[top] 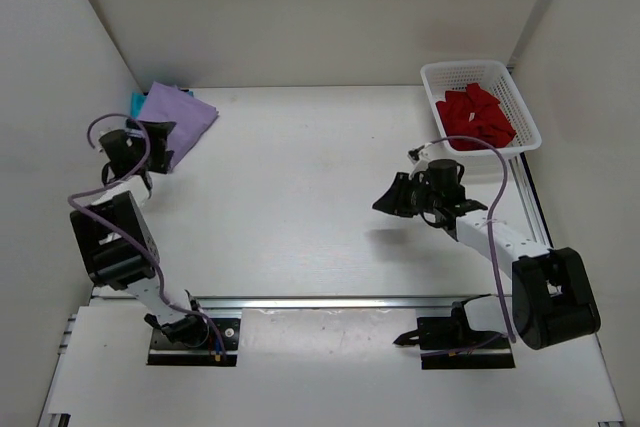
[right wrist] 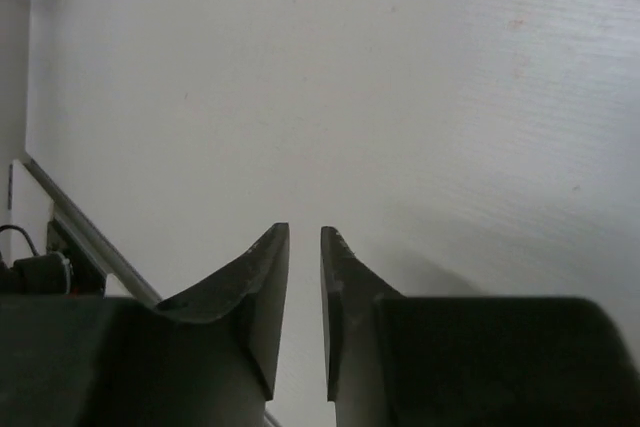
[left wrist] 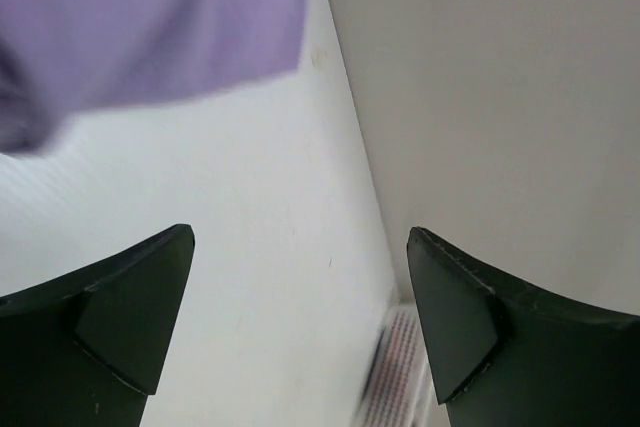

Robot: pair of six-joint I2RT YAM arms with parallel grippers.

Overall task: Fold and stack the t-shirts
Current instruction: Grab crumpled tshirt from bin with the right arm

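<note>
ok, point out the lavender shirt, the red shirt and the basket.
lavender shirt (top: pixel 178 119): top view, middle of its upper face.
red shirt (top: pixel 475 115): top view, centre of the crumpled heap.
basket (top: pixel 465 65): top view, far rim.

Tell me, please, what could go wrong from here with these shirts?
1. The open left gripper sits right by the purple shirt, which lies on the teal shirt. Pulling away carelessly could snag an edge and upset the stack.
2. The red shirt lies crumpled in the basket. Lifting it may drag the basket along.
3. The right gripper has only a narrow gap, so it may grab too little cloth.
</note>
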